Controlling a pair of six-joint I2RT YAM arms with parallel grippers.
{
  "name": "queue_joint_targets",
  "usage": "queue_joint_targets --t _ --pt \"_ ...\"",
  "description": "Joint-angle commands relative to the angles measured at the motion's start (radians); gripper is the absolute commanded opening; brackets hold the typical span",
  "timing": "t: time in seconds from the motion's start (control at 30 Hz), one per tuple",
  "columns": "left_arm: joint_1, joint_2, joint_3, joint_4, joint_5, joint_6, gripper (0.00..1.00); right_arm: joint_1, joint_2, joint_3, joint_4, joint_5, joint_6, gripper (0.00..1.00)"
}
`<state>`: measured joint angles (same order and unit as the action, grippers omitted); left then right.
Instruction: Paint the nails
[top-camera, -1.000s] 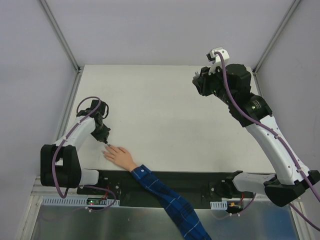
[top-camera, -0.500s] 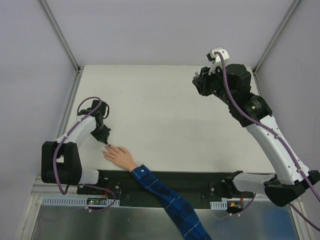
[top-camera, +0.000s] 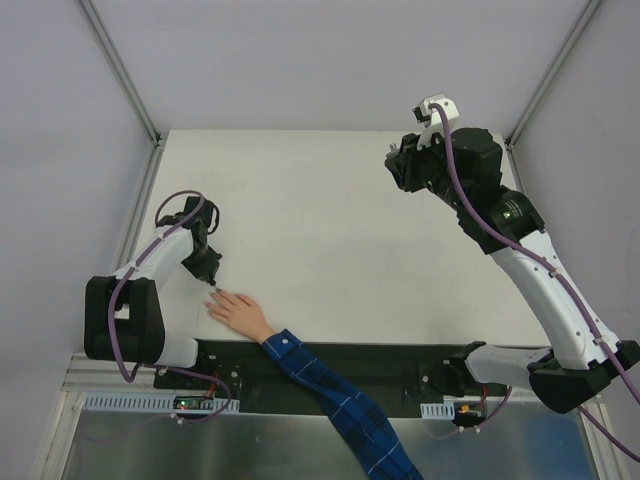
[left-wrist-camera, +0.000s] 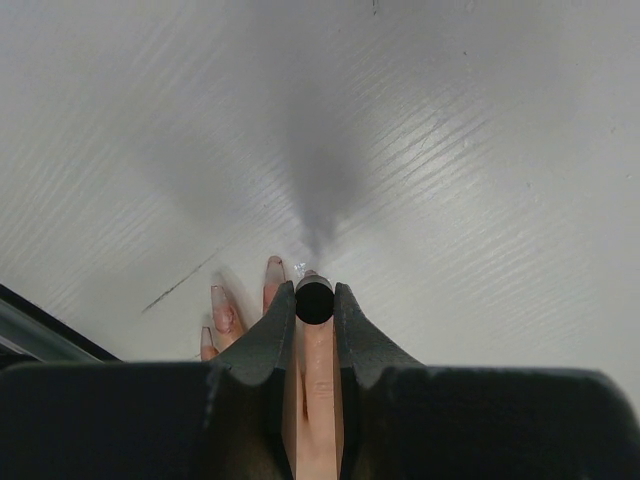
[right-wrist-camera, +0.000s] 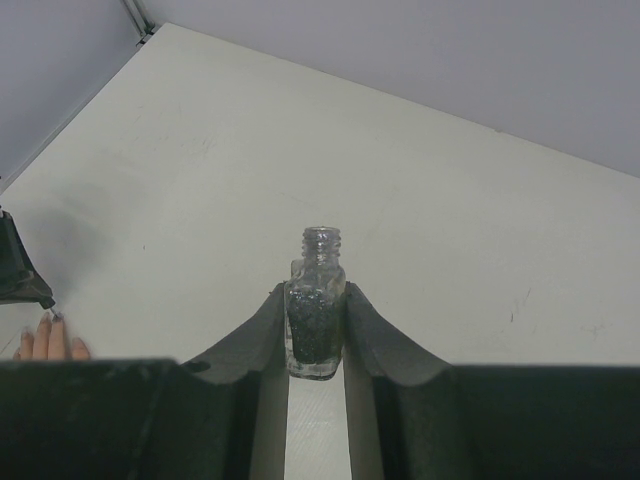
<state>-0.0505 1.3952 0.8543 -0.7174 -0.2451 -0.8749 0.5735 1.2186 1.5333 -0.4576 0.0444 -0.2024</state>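
Note:
A pale hand (top-camera: 238, 311) with spread fingers lies at the table's near left; its arm wears a blue plaid sleeve (top-camera: 330, 395). My left gripper (top-camera: 209, 278) is shut on a black brush cap (left-wrist-camera: 314, 300) and holds it right over the fingertips. In the left wrist view one finger (left-wrist-camera: 318, 380) runs between my jaws, its nail mostly hidden under the cap; other long nails (left-wrist-camera: 272, 281) show to the left. My right gripper (top-camera: 400, 165) is high at the far right, shut on a small open glass bottle (right-wrist-camera: 316, 303) of dark glitter polish.
The white table (top-camera: 330, 230) is walled by pale panels, with metal frame rails at the back corners. A black strip (top-camera: 350, 360) runs along the near edge between the arm bases. The right wrist view catches the left gripper and the fingertips (right-wrist-camera: 45, 340) at its left edge.
The left gripper has shifted very slightly over the fingertips. The right arm and the hand have not moved.

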Motion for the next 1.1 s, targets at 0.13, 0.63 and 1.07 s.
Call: queue_joint_targets --t 0.13,0.63,1.07 --pt "0.017 0.013 0.025 -0.011 -0.042 -0.001 0.00 -0.004 -0.011 0.031 0.031 0.002 -0.003 0.00" --pt "0.020 -0.004 0.049 0.010 -0.023 0.028 0.00 -0.004 -0.030 0.018 0.030 -0.006 0.003 0.00" --pt "0.021 -0.059 -0.054 0.001 0.009 0.007 0.00 -0.003 -0.041 0.005 0.030 -0.017 0.020 0.00"
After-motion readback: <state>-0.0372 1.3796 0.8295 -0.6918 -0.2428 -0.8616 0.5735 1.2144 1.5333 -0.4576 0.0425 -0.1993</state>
